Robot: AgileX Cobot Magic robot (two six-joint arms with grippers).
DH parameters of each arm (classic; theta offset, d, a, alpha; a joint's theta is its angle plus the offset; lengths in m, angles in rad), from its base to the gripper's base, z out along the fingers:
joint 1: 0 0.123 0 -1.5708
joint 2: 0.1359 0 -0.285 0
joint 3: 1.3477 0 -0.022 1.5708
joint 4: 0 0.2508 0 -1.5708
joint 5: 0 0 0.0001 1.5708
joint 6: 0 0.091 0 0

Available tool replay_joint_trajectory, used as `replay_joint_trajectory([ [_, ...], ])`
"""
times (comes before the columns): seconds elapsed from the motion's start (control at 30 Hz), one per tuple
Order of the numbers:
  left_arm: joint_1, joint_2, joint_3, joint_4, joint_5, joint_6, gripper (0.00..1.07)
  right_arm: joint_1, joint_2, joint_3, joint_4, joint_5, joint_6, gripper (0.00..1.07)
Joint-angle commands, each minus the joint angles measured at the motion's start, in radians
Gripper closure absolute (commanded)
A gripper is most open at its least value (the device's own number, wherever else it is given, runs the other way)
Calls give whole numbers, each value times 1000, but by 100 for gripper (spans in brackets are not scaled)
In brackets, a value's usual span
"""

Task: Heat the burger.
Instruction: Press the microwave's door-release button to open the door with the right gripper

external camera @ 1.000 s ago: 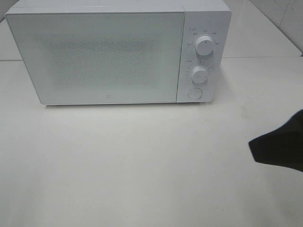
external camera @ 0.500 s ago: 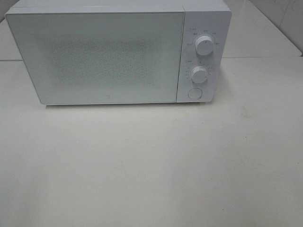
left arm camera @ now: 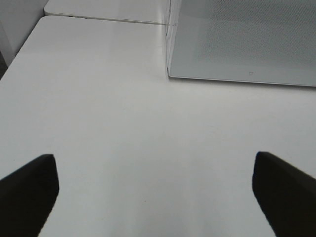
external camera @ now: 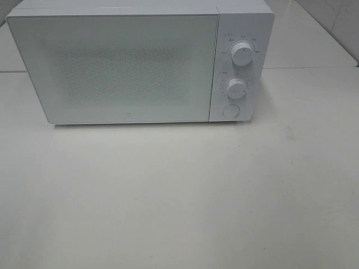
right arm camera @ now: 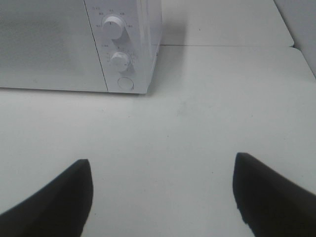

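The burger is out of view in every frame. A white microwave [external camera: 140, 61] stands at the back of the table with its door shut, also seen in part as the microwave [left arm camera: 242, 39] and the microwave [right arm camera: 74, 44]. Neither arm shows in the exterior high view. My left gripper [left arm camera: 155, 197] is open over bare table, short of the microwave's left front corner. My right gripper [right arm camera: 163, 197] is open over bare table, short of the control panel side. Nothing lies between either pair of fingers.
The microwave's panel carries two dials, the upper dial [external camera: 242, 54] and the lower dial [external camera: 236, 88], plus a round button [external camera: 230, 110]. A white table [external camera: 179, 190] spreads in front. A seam between tabletops runs behind, at the far right [external camera: 314, 68].
A dark part of the right arm showed at the right edge of the exterior high view a second ago. It has since left that view. The microwave has not moved.
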Motion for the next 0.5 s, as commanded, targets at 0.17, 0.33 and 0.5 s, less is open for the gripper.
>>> replay_joint_trajectory([
  [0.17,4,-17,3,-8,-9,-3,7,-25,-55,80,-29,-17,16,31],
  [0.33,4,-17,3,-8,-9,-3,7,-25,-55,81,-40,-15,33,31],
  [0.5,4,-17,3,-8,-9,-3,7,-25,-55,81,-39,-15,31,31],
])
